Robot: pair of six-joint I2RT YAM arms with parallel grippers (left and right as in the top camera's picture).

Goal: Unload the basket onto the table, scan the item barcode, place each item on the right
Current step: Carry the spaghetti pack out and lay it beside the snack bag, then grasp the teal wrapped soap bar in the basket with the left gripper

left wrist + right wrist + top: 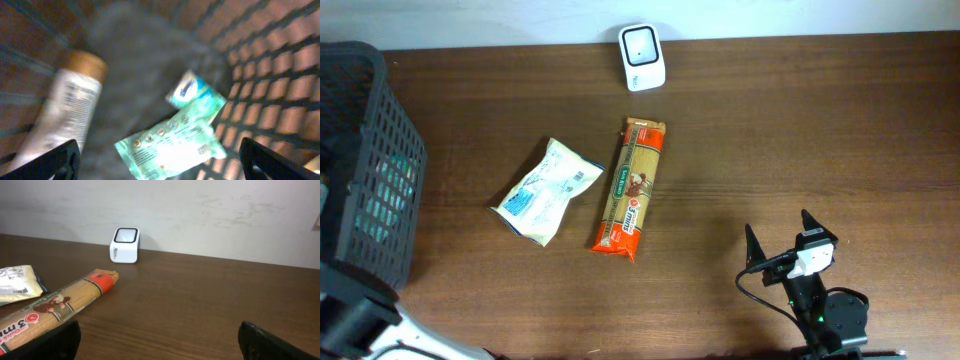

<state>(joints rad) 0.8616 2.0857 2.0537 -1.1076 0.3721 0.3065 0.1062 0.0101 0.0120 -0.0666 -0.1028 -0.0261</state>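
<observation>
The white barcode scanner (642,57) (125,245) stands at the table's far edge. On the table lie an orange pasta packet (631,188) (55,305) and a white-and-blue pouch (547,190) (17,282). My left gripper (162,167) is open inside the black basket (370,150), over a pale green packet (172,150) that it does not touch. Beside that packet lie a smaller teal packet (192,92) and a white tube with a brown cap (65,112). My right gripper (780,235) (160,342) is open over bare wood at the front right. The blur hides any barcode.
The basket's mesh wall (270,75) rises close on the right of the left gripper. Part of the left arm (355,320) shows at the front left corner. A white wall (200,215) stands behind the scanner.
</observation>
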